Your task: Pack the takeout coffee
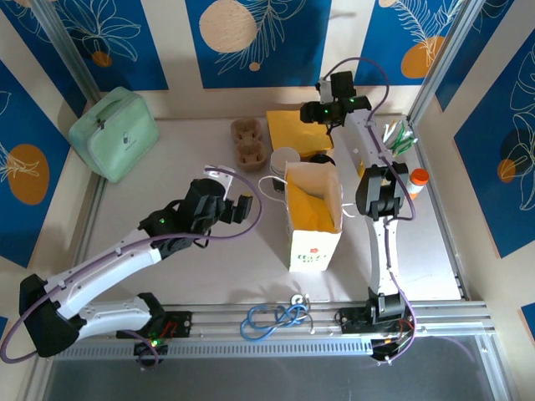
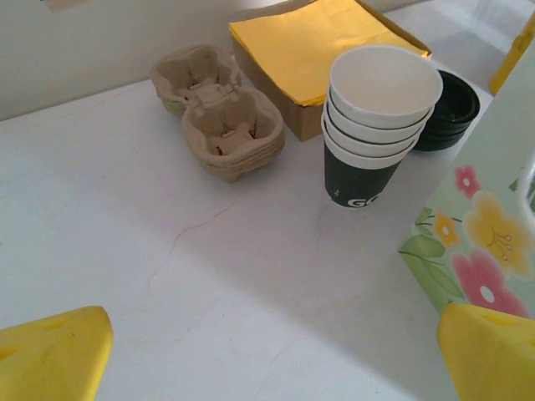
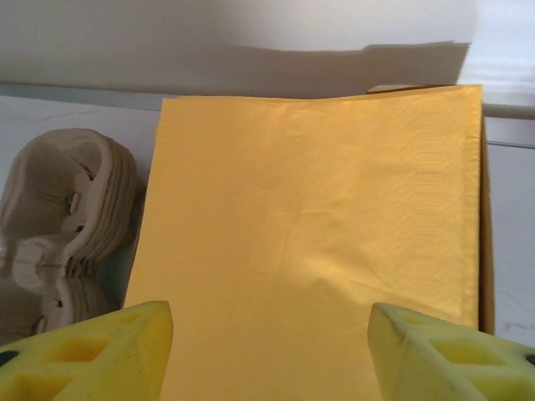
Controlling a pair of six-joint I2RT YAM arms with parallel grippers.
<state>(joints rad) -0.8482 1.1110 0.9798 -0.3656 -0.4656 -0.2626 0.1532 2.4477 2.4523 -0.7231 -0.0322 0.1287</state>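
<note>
On the table [image 2: 125, 251], near its middle, stands the bag [image 1: 316, 242], upright, with its open mouth facing up. Something yellow shows inside it, maybe a napkin, so the packing looks only just begun. The cups [image 2: 380, 125] are not in the bag yet. They sit in one stack on the table, just beside the bag, between it and the trays [image 2: 221, 117]. The stack stands straight, its long way goes up and down, and the open tops face up. The black lids [image 2: 456, 109] lie right behind the cups, out of the bag too. I think a cup, a lid and a tray all have to go in, so most of the job is left. The left gripper [image 2: 272, 355] hangs high over bare table near the cups, its fingers spread wide with nothing between them. The right gripper [image 3: 267, 351] hangs over the napkins [image 3: 309, 209] at the back, fingers apart, holding nothing. It does not touch the top napkin
</note>
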